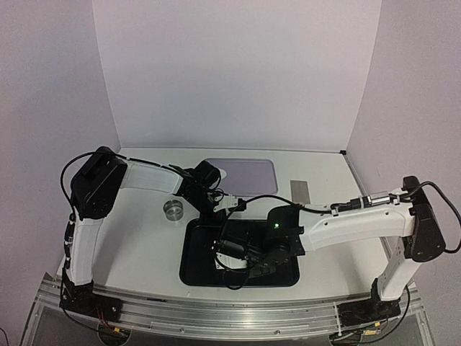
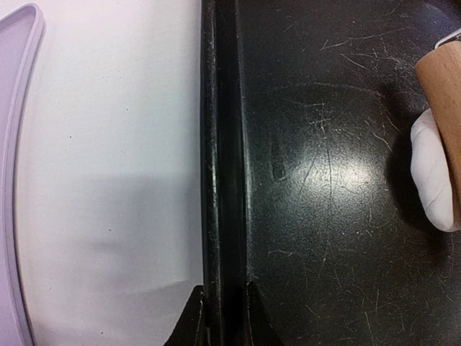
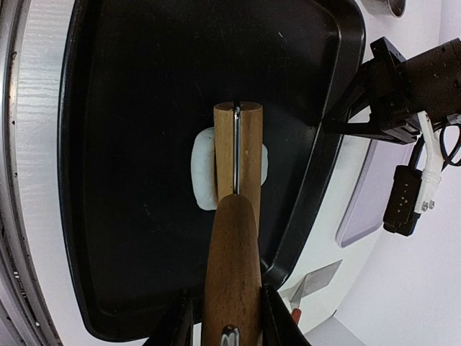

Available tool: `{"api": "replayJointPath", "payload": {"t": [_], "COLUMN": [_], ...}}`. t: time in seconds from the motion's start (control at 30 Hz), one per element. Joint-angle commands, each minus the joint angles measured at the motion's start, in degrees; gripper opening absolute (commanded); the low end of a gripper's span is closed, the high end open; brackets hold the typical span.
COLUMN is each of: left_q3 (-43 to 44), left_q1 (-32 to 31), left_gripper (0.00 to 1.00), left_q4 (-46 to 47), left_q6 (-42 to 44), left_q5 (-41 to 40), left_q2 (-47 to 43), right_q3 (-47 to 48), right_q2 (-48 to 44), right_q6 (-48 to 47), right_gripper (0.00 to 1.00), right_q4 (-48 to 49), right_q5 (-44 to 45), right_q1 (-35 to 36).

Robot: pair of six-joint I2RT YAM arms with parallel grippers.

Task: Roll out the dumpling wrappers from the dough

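Near the middle of the black tray (image 3: pixel 130 108), one lump of dough (image 3: pixel 204 173) lies pressed under the single wooden rolling pin (image 3: pixel 232 231). The right gripper (image 3: pixel 227 321) has its jaws clamped on the pin's handle. Bare tray floor lies open on every side of the dough, out to the raised rim. The left gripper (image 2: pixel 223 317) pinches the tray's far rim near the left corner, jaws closed on it. Beyond that edge, apart on the white table (image 1: pixel 144 238), lie one lavender tray (image 1: pixel 248 173), one small round metal cup (image 1: pixel 173 209) and one flat metal scraper (image 1: pixel 300 191).
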Motion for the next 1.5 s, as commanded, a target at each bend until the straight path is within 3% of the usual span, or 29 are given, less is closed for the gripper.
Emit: {"api": "replayJointPath", "payload": {"t": [0.0,0.3,0.5,0.83,1.17,1.47], "left_q3": [-0.1,0.2,0.2,0.0,0.2,0.5], "left_q1": [0.8,0.9,0.8,0.8,0.8,0.8], "left_gripper": [0.00,0.00,0.00,0.00,0.00,0.00], "left_q4": [3.0,3.0,2.5,2.6,2.4,2.2], "left_q6": [6.4,7.1,7.1,7.3,7.2,7.5], "left_q5": [-8.4,-8.5,-8.3,-8.3,-8.1,-8.2], "left_q2": [-0.6,-0.2,-0.1,-0.2,-0.1,-0.1], "right_q3": [-6.1,-13.2,-6.0,-11.8,-3.4,-7.3], "right_q2": [0.1,-1.7,5.0,1.5,7.1,4.7], "right_q6": [-0.3,2.9,0.0,15.4,8.9,20.2], "right_gripper": [0.00,0.00,0.00,0.00,0.00,0.00], "right_q4": [0.2,-3.0,-0.7,-2.8,-0.6,-4.3], "right_q5": [-8.7,-11.3,-9.9,-12.6,-9.8,-13.0], "right_q1": [1.9,5.9,2.7,9.6,3.9,12.0]}}
